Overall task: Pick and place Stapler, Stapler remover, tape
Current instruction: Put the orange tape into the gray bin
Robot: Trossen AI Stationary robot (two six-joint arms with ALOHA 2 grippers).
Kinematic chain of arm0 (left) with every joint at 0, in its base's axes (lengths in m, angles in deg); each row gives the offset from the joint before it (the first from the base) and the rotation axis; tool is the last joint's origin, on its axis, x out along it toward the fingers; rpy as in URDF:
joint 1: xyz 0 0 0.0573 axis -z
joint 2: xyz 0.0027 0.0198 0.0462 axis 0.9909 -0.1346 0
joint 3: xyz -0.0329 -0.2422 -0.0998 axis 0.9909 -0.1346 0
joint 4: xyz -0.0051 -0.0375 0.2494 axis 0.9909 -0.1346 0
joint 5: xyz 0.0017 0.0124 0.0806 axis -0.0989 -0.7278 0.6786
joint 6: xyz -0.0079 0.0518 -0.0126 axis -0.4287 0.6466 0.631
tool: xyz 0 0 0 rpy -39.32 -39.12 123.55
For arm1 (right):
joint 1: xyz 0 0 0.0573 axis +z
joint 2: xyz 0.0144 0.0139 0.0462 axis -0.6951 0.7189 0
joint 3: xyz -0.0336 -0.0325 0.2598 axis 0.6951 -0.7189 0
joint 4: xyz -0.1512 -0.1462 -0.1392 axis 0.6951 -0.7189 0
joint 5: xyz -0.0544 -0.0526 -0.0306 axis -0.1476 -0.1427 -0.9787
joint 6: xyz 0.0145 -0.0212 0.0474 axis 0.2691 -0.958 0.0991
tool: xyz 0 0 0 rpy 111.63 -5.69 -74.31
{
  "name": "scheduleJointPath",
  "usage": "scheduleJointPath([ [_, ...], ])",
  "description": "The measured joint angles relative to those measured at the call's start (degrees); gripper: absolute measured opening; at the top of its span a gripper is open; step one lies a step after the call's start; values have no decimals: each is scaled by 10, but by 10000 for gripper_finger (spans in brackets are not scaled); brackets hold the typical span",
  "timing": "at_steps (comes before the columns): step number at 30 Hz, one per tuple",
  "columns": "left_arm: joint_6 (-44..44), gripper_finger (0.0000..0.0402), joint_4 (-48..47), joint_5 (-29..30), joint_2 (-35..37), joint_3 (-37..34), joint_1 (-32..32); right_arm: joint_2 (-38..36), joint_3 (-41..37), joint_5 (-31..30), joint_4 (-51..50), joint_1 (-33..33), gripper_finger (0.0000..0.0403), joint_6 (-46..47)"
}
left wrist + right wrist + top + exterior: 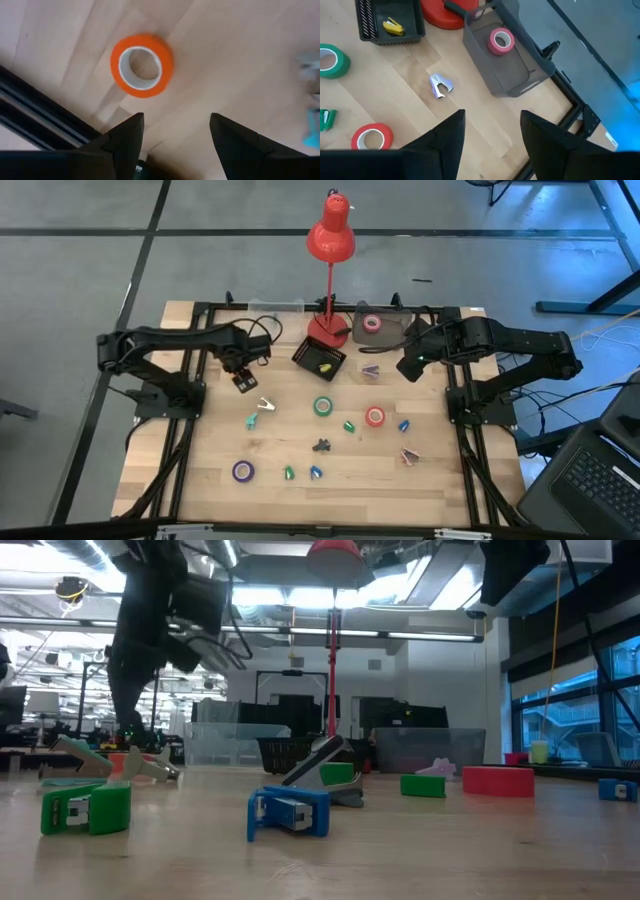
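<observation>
An orange tape roll [142, 65] lies flat on the wood. My left gripper [175, 135] hangs open just above the table at its left side [243, 380], pointing down; the roll lies beyond its fingertips, not between them. My right gripper [492, 135] waits open, high over the far right [408, 367]. A pink tape roll [501, 41] rests in a grey tray [520, 75]. Green tape [323, 406], red tape [375, 417] and purple tape [243, 471] lie flat on the table. A silver staple remover [440, 86] lies near the tray. A dark stapler [321, 445] sits mid-table.
A red desk lamp [330, 240] stands at the far edge beside a black basket [320, 358] holding a yellow piece. Small green [88, 808] and blue [290, 812] staplers and two more staple removers [265, 406] [409, 455] are scattered about. The table's black frame rail [30, 110] runs close to my left gripper.
</observation>
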Motion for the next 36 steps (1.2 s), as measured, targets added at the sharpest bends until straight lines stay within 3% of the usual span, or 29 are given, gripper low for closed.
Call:
scheduleJointPath([
  [9,74,226,69,1,-28,-4,-4,0,0,0,6,0,192,-7],
  [17,121,226,71,-2,-81,-4,-25,0,0,5,4,0,192,-5],
  [29,137,223,99,-21,-174,-4,-47,0,0,7,-4,0,192,-5],
  [32,130,195,98,-26,-186,-4,-47,0,0,7,-12,0,192,-4],
  [36,120,98,97,-22,-182,-5,-41,0,0,6,-16,0,192,-3],
])
